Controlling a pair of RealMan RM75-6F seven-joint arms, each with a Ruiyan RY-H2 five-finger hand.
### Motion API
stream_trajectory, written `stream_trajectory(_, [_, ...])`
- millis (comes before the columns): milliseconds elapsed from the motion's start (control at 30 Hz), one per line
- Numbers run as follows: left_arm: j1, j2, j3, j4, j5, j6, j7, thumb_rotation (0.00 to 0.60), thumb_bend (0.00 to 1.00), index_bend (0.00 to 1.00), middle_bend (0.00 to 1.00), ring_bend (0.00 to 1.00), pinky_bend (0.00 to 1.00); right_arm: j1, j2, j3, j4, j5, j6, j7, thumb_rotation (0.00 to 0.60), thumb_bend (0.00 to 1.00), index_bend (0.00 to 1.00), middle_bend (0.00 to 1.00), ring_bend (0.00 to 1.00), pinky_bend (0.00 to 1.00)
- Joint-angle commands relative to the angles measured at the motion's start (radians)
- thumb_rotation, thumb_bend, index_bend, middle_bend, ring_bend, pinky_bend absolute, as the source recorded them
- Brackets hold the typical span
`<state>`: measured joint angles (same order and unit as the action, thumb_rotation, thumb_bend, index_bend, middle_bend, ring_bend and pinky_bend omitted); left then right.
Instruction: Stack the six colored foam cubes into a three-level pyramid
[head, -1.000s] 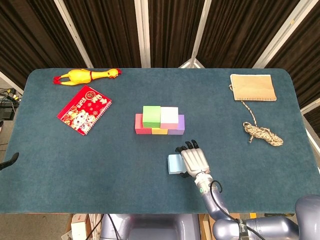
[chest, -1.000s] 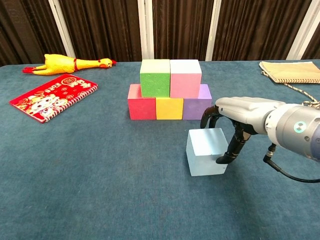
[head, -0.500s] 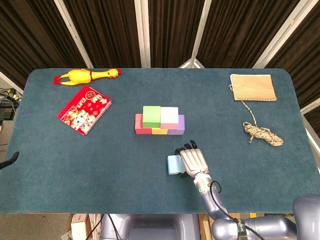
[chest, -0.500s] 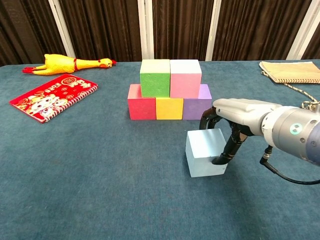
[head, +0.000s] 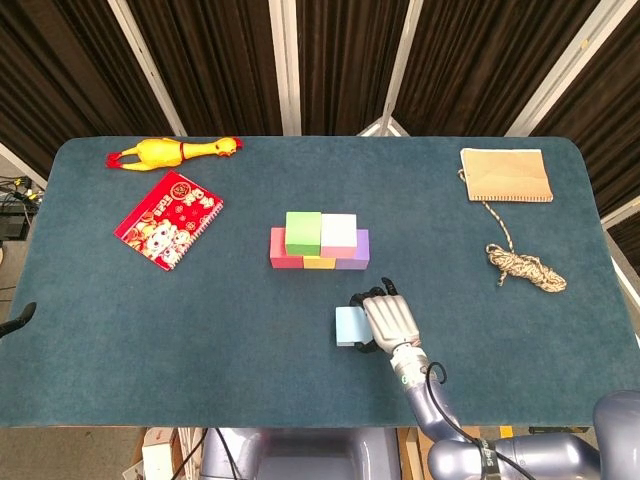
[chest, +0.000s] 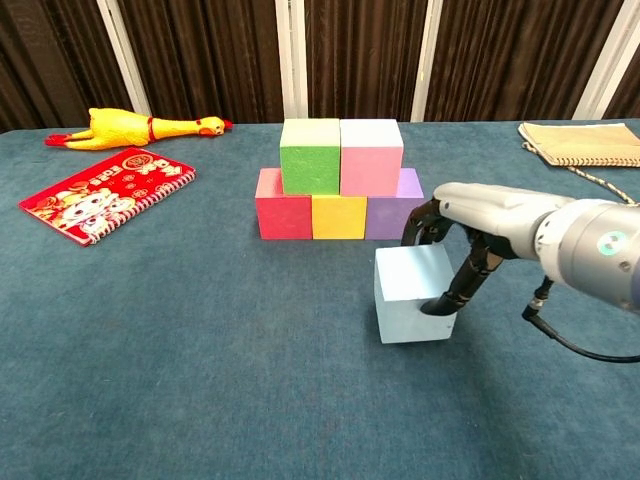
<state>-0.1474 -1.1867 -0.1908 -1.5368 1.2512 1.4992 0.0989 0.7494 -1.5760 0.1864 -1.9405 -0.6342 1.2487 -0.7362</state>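
Five of the six cubes already stand in place near the middle of the table (head: 120, 330). The bottom row runs red cube (chest: 283, 217), yellow cube (chest: 339, 217) and purple cube (chest: 393, 212), side by side and touching. On that row sit the green cube (chest: 310, 155) and the pink cube (chest: 371, 156), also touching each other, so two levels of the pyramid look finished. The top level is not yet built.

The last piece, the light blue cube (chest: 412, 294), is held slightly above the table just in front of the purple cube, on the robot's side of the stack and a little apart from it. The right hand (chest: 478, 228) is closed around this cube: the thumb presses its front right face, while the other fingers curl over the far upper edge. The cube's base appears to be just off the cloth, so the lift seems to have begun. Only a fingertip of the left hand shows, at the left edge of the head view.

What remains, by this reading, is one move: raise the light blue cube and set it centred on the seam between the green and pink cubes.

Well away from the stack lie a rubber chicken (head: 172, 151) and a red notebook (head: 168, 219) to its left, and a tan notebook (head: 505, 175) with a coiled rope (head: 526, 267) to its right.
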Motion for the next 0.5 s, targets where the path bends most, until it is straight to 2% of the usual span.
stream_trajectory(33, [0.000,0.000,0.000,0.004,0.002,0.000,0.000,0.600,0.27,0.10,0.11,0.00,0.00,-0.019,0.074,0.014,-0.078,0.012,0.016,0.018,0.600,0.36,0.48,0.42,0.22,0.00])
stream_trajectory(267, [0.002,0.004,-0.003,0.013,0.009,0.001,-0.011,0.600,0.27,0.10,0.11,0.00,0.00,-0.057,0.289,0.054,-0.230,0.040,0.098,0.009,0.600,0.36,0.48,0.43,0.23,0.00])
stream_trajectory(500, [0.009,0.008,-0.004,0.011,0.019,0.015,-0.018,0.600,0.27,0.10,0.11,0.00,0.00,-0.063,0.505,0.126,-0.284,0.166,0.142,-0.028,0.600,0.37,0.48,0.43,0.23,0.00])
